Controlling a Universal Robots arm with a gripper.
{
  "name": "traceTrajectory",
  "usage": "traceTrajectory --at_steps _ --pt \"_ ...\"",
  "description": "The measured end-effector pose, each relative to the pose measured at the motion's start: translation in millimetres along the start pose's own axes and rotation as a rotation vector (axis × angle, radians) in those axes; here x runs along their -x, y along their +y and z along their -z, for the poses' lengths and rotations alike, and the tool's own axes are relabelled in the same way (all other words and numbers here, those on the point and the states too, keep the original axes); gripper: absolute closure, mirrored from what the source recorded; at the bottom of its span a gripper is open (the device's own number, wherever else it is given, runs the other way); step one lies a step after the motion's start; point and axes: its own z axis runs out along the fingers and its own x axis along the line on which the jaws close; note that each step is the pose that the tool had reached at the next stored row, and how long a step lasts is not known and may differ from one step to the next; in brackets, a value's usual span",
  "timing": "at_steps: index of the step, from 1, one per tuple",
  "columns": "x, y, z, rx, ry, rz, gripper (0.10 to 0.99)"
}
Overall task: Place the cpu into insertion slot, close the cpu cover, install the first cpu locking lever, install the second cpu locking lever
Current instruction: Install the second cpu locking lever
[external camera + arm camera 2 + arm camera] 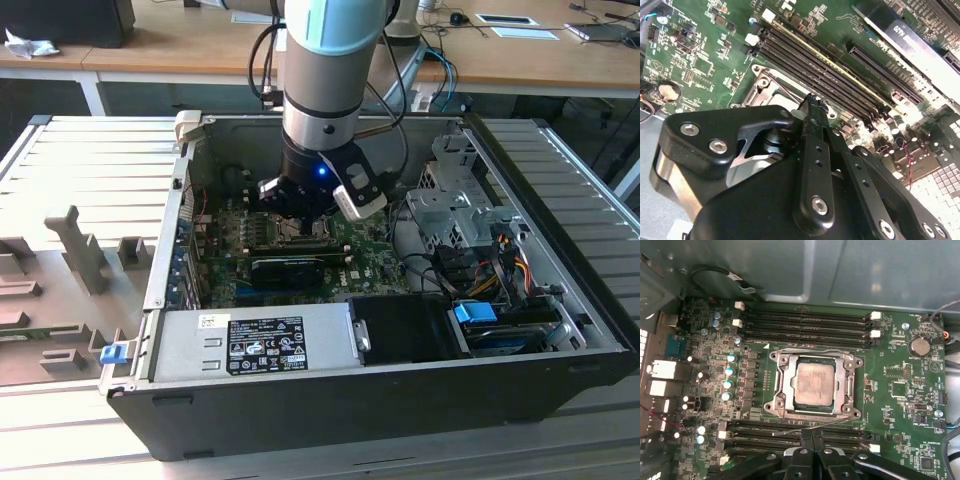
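In the first wrist view the cpu (814, 385) lies flat in the insertion slot (772, 405), its silvery face showing through the window of the cpu cover (848, 388), which lies down over it. One thin wire locking lever (810, 350) runs along the far side of the socket. A second locking lever (790, 431) slants along the near side, close to my fingertips. My gripper (812, 439) is shut with nothing held, right beside that lever. In the second wrist view the gripper (812, 102) hangs at the socket's edge (766, 80). The exterior view shows the gripper (300, 215) low over the motherboard.
Black memory slots (805, 322) flank the socket on both sides. A long black card (295, 268), the grey power supply (260, 345), a drive cage (450, 205) and cables (480, 260) fill the case. Steel case walls (170, 230) surround the board.
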Motion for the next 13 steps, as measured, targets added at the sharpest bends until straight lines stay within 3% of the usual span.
traceTrajectory --at_steps 3,9,13 --pt "-1.4 0.0 -0.6 0.013 -0.0012 -0.001 0.98" --pt "-15.9 0.8 -2.7 0.031 -0.0025 -0.001 0.98" --pt "-23.2 1.0 -4.6 0.035 -0.0029 -0.001 0.98"
